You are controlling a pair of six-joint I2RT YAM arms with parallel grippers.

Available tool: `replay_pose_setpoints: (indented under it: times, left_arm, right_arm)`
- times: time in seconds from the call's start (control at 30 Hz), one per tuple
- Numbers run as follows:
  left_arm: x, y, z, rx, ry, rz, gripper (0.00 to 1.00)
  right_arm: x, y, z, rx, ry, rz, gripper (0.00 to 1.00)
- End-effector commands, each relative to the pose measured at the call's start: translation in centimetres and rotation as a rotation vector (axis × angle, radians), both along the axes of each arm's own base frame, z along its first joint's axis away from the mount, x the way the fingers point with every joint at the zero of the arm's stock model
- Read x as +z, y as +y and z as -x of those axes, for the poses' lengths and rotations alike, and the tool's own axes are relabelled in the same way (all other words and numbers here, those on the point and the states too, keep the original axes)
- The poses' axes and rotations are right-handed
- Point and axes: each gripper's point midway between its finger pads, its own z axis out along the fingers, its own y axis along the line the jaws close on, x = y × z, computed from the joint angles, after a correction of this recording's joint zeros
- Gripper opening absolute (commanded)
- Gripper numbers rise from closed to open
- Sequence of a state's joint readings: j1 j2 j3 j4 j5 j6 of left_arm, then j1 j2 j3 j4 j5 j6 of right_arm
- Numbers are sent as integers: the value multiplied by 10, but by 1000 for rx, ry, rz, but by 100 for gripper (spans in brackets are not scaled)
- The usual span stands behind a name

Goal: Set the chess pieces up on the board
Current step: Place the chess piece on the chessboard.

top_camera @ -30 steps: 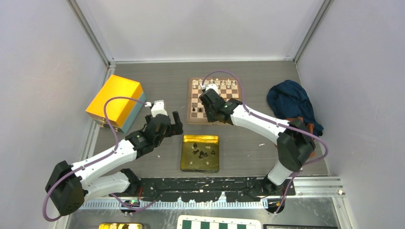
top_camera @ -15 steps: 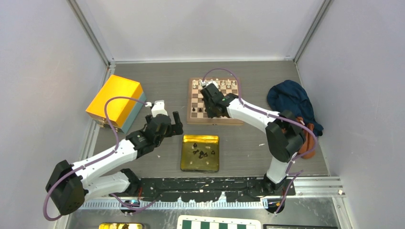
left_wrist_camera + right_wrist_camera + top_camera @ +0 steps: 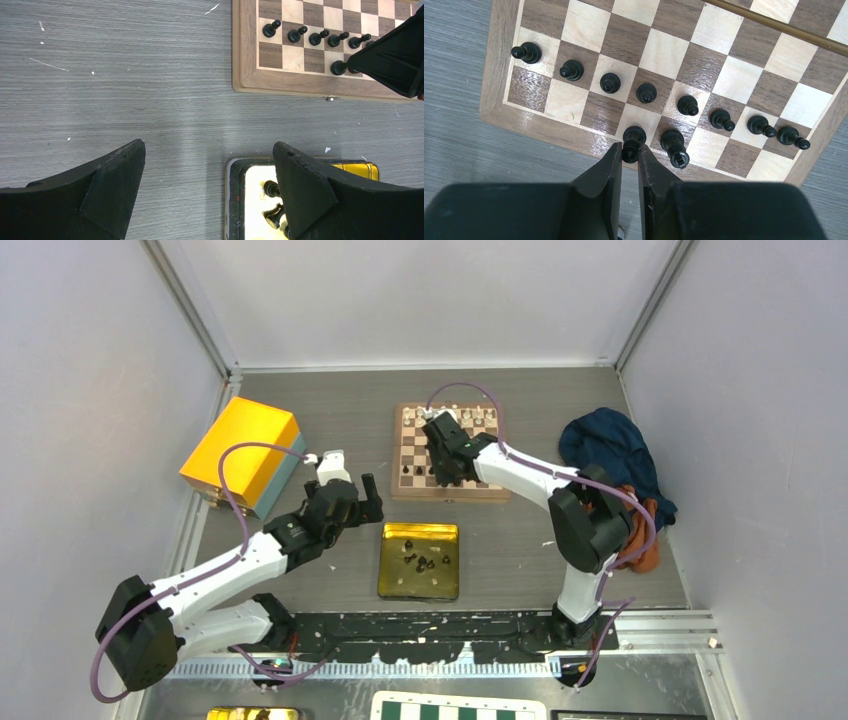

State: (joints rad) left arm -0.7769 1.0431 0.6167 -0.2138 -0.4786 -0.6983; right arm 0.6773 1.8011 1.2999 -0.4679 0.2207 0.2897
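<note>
the right gripper [image 3: 629,151] is pinching a black chess piece [image 3: 634,136] by its upper part, jaws drawn narrow around it. it is hanging that piece over a cream square in the back row, right along the near edge of the board [image 3: 496,75]. whether the base is already resting on the wood cannot be told.

a row of black pawns [image 3: 646,92] is standing one rank further in. another black back-row piece [image 3: 674,145] is sitting just beside the held one, on the next square. that closeness is looking like the main hazard. if the fingers are spreading while low, the outer one may be nudging that neighbour over. a slanted lift could be catching the pawn directly behind.

the square is also bordering the near rim, so a piece let go off-centre or tilted may be rolling onto the rim or off onto the table. with the grip so high on the piece, it could be pivoting as it meets the wood.

the left gripper [image 3: 209,150] is hovering wide and empty above the table, to the left of the board and the gold tray [image 3: 390,540]. more black pieces [image 3: 420,561] are waiting in the tray. cream-white pieces [image 3: 470,418] are lining the board's far edge.
</note>
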Motion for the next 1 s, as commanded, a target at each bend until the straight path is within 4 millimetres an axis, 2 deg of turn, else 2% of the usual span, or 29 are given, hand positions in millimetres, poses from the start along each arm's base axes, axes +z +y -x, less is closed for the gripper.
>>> replay_pose_setpoints:
  times: [0.0,0.4,0.67,0.97]
  left_arm:
    - [18,-5,-11,15,-65,28,100]
    - [17,-5,-12,15,-62,25,100]
    - [17,-6,-12,14,-61,26,100]
    - [18,-5,-11,15,-61,28,100]
  right_arm:
    - [19,11,-19,3,-62,-55,1]
    - [14,9,-22,-4,-52,-61,1]
    - [14,10,-21,-1,-51,-70,21]
    - [18,10,-20,-2,-55,-72,28]
